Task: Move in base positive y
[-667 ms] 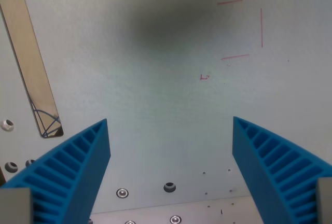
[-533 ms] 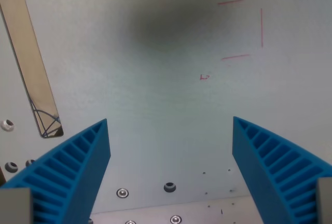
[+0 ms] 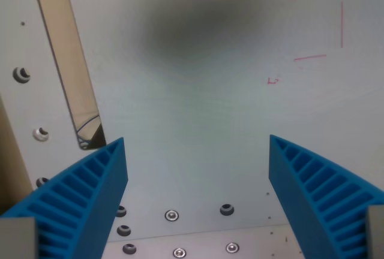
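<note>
Gripper stands wide open, its two blue ribbed fingers spread well apart with nothing between them, hovering above a pale grey desk. The surface beneath and ahead of the fingers is bare, apart from a soft dark shadow near the far edge. A long narrow slot runs along the wrist view's left, ending just beside the left finger. Screws line the near edge, with more beside the slot. Thin red pen marks sit toward the far right corner, well apart from the gripper.
</note>
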